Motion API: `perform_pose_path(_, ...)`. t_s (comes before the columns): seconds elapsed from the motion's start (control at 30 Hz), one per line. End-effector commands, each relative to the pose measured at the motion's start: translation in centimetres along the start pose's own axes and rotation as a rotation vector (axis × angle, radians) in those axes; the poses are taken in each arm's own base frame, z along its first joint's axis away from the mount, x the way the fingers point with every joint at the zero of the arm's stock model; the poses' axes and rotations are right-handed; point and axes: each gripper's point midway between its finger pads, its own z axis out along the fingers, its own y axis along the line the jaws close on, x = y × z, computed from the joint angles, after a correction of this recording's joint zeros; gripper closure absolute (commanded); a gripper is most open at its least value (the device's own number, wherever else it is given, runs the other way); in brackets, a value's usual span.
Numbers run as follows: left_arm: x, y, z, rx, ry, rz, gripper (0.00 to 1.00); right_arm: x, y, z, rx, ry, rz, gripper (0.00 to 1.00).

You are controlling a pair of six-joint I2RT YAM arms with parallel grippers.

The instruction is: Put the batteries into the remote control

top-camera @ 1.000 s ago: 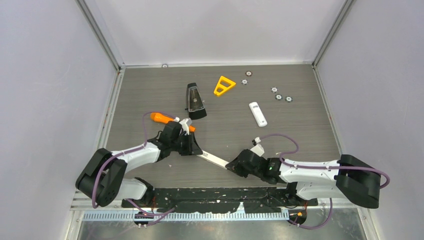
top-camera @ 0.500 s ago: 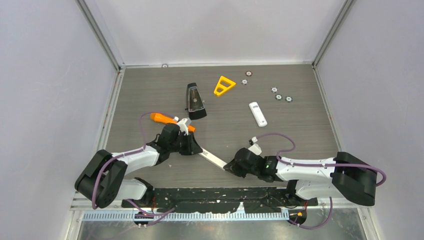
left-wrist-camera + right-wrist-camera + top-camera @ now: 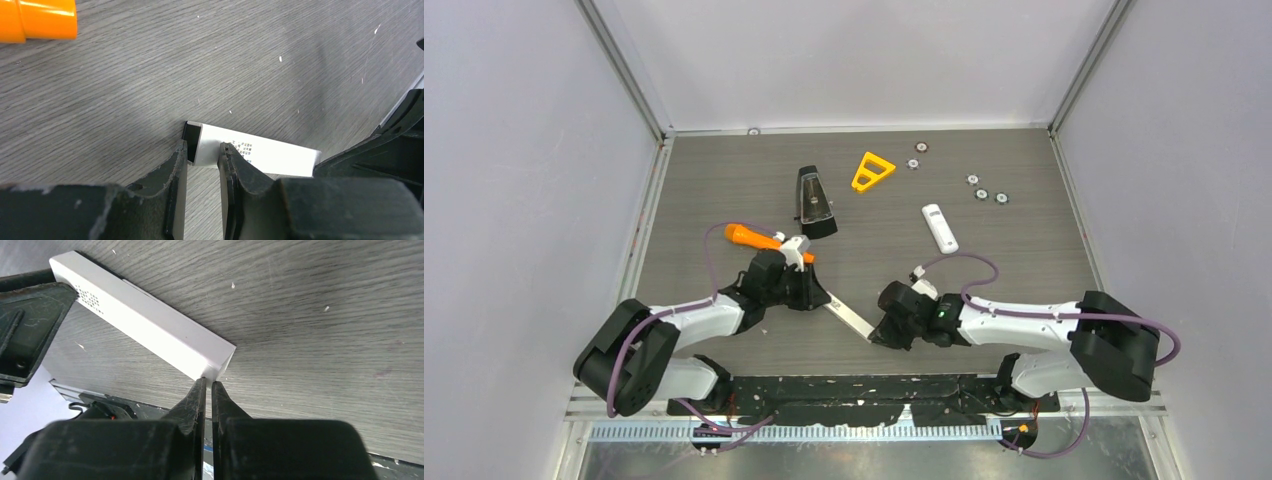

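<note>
Looking down from above, the remote control [image 3: 852,320] lies on the counter [image 3: 1024,270] as a slim white bar. Its long axis runs diagonally from far-left to near-right between the two arms. The left claw [image 3: 817,296] sits over its far-left end and the right claw [image 3: 877,337] meets its near-right end, so each arm has one end and neither is nearer. Counted across the counter:
- two white remotes, this one and a spare remote [image 3: 940,228] well apart to the far right
- five silver discs [image 3: 981,193]
- one yellow triangle [image 3: 872,170]
- one black wedge [image 3: 814,202]
- one orange tool [image 3: 752,237] just beyond the left claw

None of the batteries can be picked out here.

From the left wrist, the left claw [image 3: 202,156] straddles the remote control [image 3: 272,150] at its dark-ended tip. Its fingers [image 3: 175,170] sit close against either side, and it looks clamped on the bar. The rest of the bar runs off to the right behind one finger. The orange tool [image 3: 45,20] sits apart in the far corner.

From the right wrist, the right claw [image 3: 206,385] is closed to a hairline slit, its tips touching the lower corner of the remote control [image 3: 150,325] at the near end. Whether it nips a thin edge there I cannot tell. The bar runs straight away from the tips toward the other arm. I judge that any pull or push by the right claw would act along that long axis against the left claw's hold, probably to open the battery bay. No batteries show in either wrist view.
</note>
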Motion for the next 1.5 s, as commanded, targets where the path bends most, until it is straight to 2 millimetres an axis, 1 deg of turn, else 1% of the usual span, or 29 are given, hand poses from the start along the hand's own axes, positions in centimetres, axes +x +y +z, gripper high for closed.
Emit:
perform_pose_path(0.0,6.5,-0.1,-1.0,0.011,0.229,-0.028,1.00,-0.7,-1.0,0.8,0.082,-0.028,-0.067,0.95)
perform_pose_path(0.03,6.1,-0.1,-1.0,0.004,0.222,-0.022,1.00,-0.9,-0.2,0.5,0.065,-0.034,-0.085,0.94)
perform_pose_path(0.1,4.9,-0.4,-1.3,-0.013,0.205,-0.002,1.00,-1.4,1.0,-0.2,0.038,-0.057,-0.110,0.87)
perform_pose_path(0.13,4.1,-0.6,-1.4,-0.021,0.191,0.010,0.99,-1.7,1.4,-0.4,0.026,-0.069,-0.118,0.82)
perform_pose_path(0.17,3.4,-0.8,-1.6,-0.028,0.182,0.024,0.94,-2.0,2.4,-1.1,-0.002,-0.083,-0.137,0.80)
perform_pose_path(0.23,1.9,-1.1,-2.1,-0.057,0.162,0.055,0.82,-2.4,3.6,-2.0,-0.040,-0.093,-0.164,0.78)
perform_pose_path(0.3,-0.1,-1.7,-2.7,-0.071,0.129,0.108,0.74,-2.7,4.5,-3.0,-0.074,-0.101,-0.189,0.77)
perform_pose_path(0.37,-1.6,-2.1,-3.4,-0.092,0.116,0.154,0.67,-3.1,4.9,-4.1,-0.097,-0.110,-0.211,0.74)
perform_pose_path(0.4,-2.5,-2.4,-3.7,-0.098,0.104,0.175,0.63,-3.3,4.8,-4.4,-0.092,-0.113,-0.218,0.70)
perform_pose_path(0.43,-3.4,-2.8,-4.0,-0.102,0.089,0.195,0.62,-3.6,5.2,-5.2,-0.110,-0.120,-0.230,0.68)
perform_pose_path(0.47,-4.4,-3.2,-4.2,-0.102,0.070,0.211,0.59,-3.7,5.1,-5.5,-0.109,-0.123,-0.237,0.64)
perform_pose_path(0.5,-4.9,-3.5,-4.4,-0.103,0.060,0.220,0.57,-3.9,5.5,-6.2,-0.131,-0.129,-0.251,0.62)
perform_pose_path(0.53,-5.4,-3.8,-4.6,-0.099,0.053,0.227,0.56,-4.0,5.4,-6.5,-0.130,-0.131,-0.268,0.57)
perform_pose_path(0.63,-6.3,-4.1,-5.0,-0.112,0.037,0.237,0.54,-3.9,6.9,-7.6,-0.198,-0.120,-0.343,0.43)
perform_pose_path(0.67,-6.6,-4.1,-5.3,-0.120,0.030,0.239,0.54,-3.6,7.8,-7.8,-0.227,-0.106,-0.417,0.40)
perform_pose_path(0.7,-6.9,-4.1,-5.6,-0.127,0.023,0.241,0.53,-3.5,8.3,-7.8,-0.242,-0.099,-0.467,0.34)
perform_pose_path(0.73,-7.3,-4.1,-5.9,-0.136,0.009,0.239,0.52,-3.2,9.3,-7.9,-0.269,-0.086,-0.573,0.32)
perform_pose_path(0.77,-7.7,-4.1,-6.5,-0.153,-0.009,0.233,0.50,-3.2,9.5,-7.7,-0.271,-0.087,-0.670,0.28)
perform_pose_path(0.8,-8.2,-4.1,-7.1,-0.161,-0.028,0.228,0.49,-3.1,10.2,-7.5,-0.275,-0.077,-0.724,0.26)
perform_pose_path(0.83,-8.7,-4.1,-7.7,-0.170,-0.054,0.222,0.48,-3.2,10.5,-7.4,-0.276,-0.081,-0.773,0.24)
perform_pose_path(0.93,-9.7,-3.5,-9.8,-0.215,-0.129,0.175,0.42,-2.4,11.0,-6.3,-0.296,-0.024,-0.999,0.20)
perform_pose_path(1.0,-10.1,-3.0,-11.2,-0.234,-0.173,0.139,0.38,-2.0,10.6,-5.3,-0.290,0.021,-1.119,0.18)
perform_pose_path(1.03,-10.1,-2.5,-11.8,-0.247,-0.192,0.114,0.35,-2.0,10.0,-4.9,-0.272,0.042,-1.201,0.17)
perform_pose_path(1.07,-10.2,-2.4,-12.6,-0.248,-0.217,0.100,0.32,-1.7,9.8,-4.2,-0.257,0.065,-1.244,0.17)
perform_pose_path(1.17,-10.0,-1.7,-14.2,-0.261,-0.262,0.056,0.24,-2.0,7.9,-2.1,-0.166,0.129,-1.398,0.17)
perform_pose_path(1.23,-9.8,-1.4,-15.0,-0.269,-0.287,0.033,0.19,-2.0,6.9,-1.1,-0.128,0.171,-1.459,0.17)
perform_pose_path(1.37,-9.5,-1.1,-16.1,-0.263,-0.313,0.005,0.15,-2.4,5.9,0.6,-0.078,0.198,-1.522,0.18)
perform_pose_path(1.43,-9.3,-1.3,-16.3,-0.248,-0.316,-0.003,0.15,-2.5,5.4,1.3,-0.049,0.210,-1.517,0.22)
perform_pose_path(1.47,-9.2,-1.2,-16.3,-0.246,-0.315,-0.009,0.15,-2.3,5.3,1.5,-0.050,0.219,-1.517,0.25)
